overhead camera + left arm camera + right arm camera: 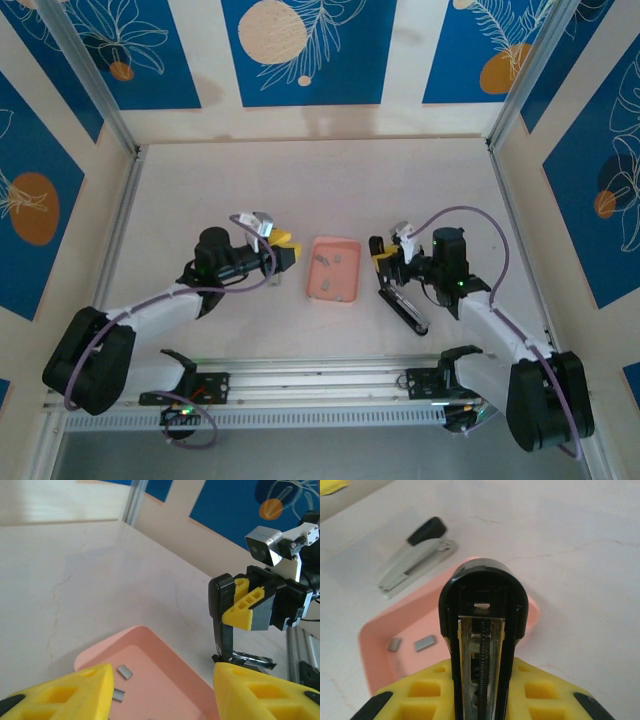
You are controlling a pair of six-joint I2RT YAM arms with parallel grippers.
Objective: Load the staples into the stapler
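The right gripper (482, 682) is clamped narrowly on the black stapler (482, 590). Its yellow fingers (420, 695) press both sides of the raised arm, which stands upright with the magazine channel and its spring facing the wrist camera. From above, this gripper (383, 262) sits right of the table's (300, 180) middle. The stapler's lower half (408, 308) lies flat and slants toward the near right corner.

Just past the held arm and below it is the pink tray (375, 630). Two of the staples (425, 643) lie loose on the tray floor, near its left wall in this view, apart from the gripper and lower than the stapler's open top. Beyond the tray, toward the table's left edge, a grey stapler (412, 560) with a black end lies flat on the table.

The left gripper (162, 690) stands open, its two yellow fingers (75, 692) well apart with nothing between them. It hangs just short of the left rim of the tray (150, 645). Two strips of staples (125, 671) lie in the tray beside the left finger, untouched. Across the tray, the right gripper holds the stapler arm (221, 600) upright. In the top view, the left gripper (283, 250) is just left of the tray (345, 275), which sits between the two grippers at mid-table, nearer the near edge than the far one.
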